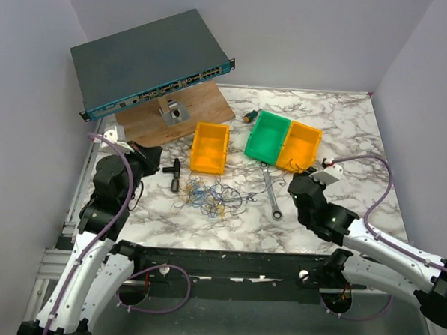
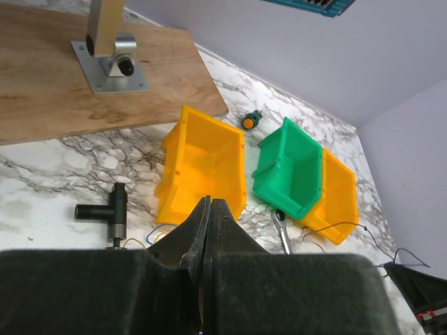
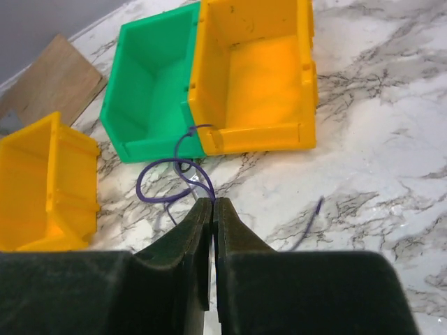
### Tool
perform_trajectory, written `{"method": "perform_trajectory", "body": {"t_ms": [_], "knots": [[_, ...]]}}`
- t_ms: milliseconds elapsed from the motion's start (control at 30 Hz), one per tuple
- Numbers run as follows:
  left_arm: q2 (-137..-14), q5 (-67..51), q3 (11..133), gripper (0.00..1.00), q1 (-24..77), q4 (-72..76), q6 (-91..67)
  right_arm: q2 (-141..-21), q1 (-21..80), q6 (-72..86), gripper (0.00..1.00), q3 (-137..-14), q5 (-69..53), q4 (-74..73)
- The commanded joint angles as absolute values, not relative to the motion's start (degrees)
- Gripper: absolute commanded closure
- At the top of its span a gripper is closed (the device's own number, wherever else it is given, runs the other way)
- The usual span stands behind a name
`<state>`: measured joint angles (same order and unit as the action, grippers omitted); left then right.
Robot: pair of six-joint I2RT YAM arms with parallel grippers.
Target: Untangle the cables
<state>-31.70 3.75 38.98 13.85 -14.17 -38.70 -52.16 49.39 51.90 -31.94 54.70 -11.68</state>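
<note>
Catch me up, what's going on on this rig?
Two arms are working a tangle of thin cables lying between them. The right gripper is nearly shut, at its fingertips one purple wire that loops toward the green bin. The left gripper is shut, nothing visibly held, left of the pile. Most of the bundle is not yet untangled.

The cables (image 1: 211, 195) are hemmed by a T-fitting (image 1: 175, 175) left, wrench (image 1: 271, 191) right, yellow bin (image 1: 209, 147) behind; the near side is free.

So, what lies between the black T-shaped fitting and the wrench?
The tangled cables lie there, between fitting and wrench, clearest in the top view.
</note>
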Motion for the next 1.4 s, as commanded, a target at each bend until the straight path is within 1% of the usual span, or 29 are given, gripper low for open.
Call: {"method": "perform_trajectory", "body": {"t_ms": [0,33,133,167,200,233,267,300,333,400,633,767,833,1000,1133,1167,1367], "knots": [[-35.3,-3.2,39.8,1.0,13.7,-10.0,-37.0,-50.6,49.6,39.3,0.87,-32.0,51.7,-6.0],[-36.0,-5.4,39.8,1.0,13.7,-9.1,-36.6,-50.7,49.6,37.8,0.87,-32.3,50.0,-5.3],[-40.1,-16.5,41.0,1.0,13.8,-6.2,-35.1,-50.8,49.6,33.0,0.92,-32.7,42.5,-2.5],[-41.8,-20.1,41.7,0.96,14.0,-5.7,-34.7,-50.7,49.6,32.2,0.94,-32.9,40.7,-2.0],[-43.8,-23.6,42.2,0.85,14.3,-5.2,-34.7,-50.6,49.6,31.3,0.96,-33.1,39.1,-1.5],[-45.2,-25.7,42.2,0.63,15.0,-4.1,-34.9,-50.4,49.6,30.9,0.98,-33.4,38.2,-1.3],[-46.1,-26.3,41.9,0.49,16.1,-2.9,-35.2,-50.2,49.6,30.5,0.98,-33.7,37.6,-1.2],[-46.7,-26.4,41.1,0.39,17.4,-0.9,-35.3,-50.1,49.6,29.9,0.99,-34.0,36.8,-0.9],[-46.9,-26.6,40.3,0.34,19.4,1.4,-35.1,-49.9,49.6,29.3,0.99,-34.3,35.9,-0.7],[-48.1,-25.9,39.2,0.27,23.4,4.5,-34.3,-49.8,49.6,28.2,0.99,-35.2,34.2,-0.6],[-58.8,-27.0,41.9,0.27,34.0,8.9,-30.7,-50.3,49.6,27.6,0.99,-38.1,33.1,-2.4],[-63.8,-26.2,41.8,0.28,36.8,12.8,-30.4,-50.2,49.6,28.0,0.99,-39.0,32.2,-3.0],[-65.8,-23.4,41.9,0.29,38.4,14.2,-30.1,-50.1,49.6,28.5,0.99,-39.5,32.0,-3.2],[-70.1,-21.3,41.7,0.29,41.8,22.6,-30.3,-50.2,49.6,29.2,0.99,-40.4,31.6,-3.7],[-74.4,-22.6,43.6,0.32,43.0,27.5,-32.0,-50.9,49.6,29.5,0.99,-41.0,31.0,-4.0],[-75.7,-22.9,44.2,0.34,43.2,28.6,-32.5,-51.0,49.6,29.6,0.99,-41.1,30.8,-4.1],[-82.8,-23.7,49.8,0.41,43.6,28.8,-34.7,-50.7,49.6,30.0,0.99,-40.9,29.3,-3.2]]}}
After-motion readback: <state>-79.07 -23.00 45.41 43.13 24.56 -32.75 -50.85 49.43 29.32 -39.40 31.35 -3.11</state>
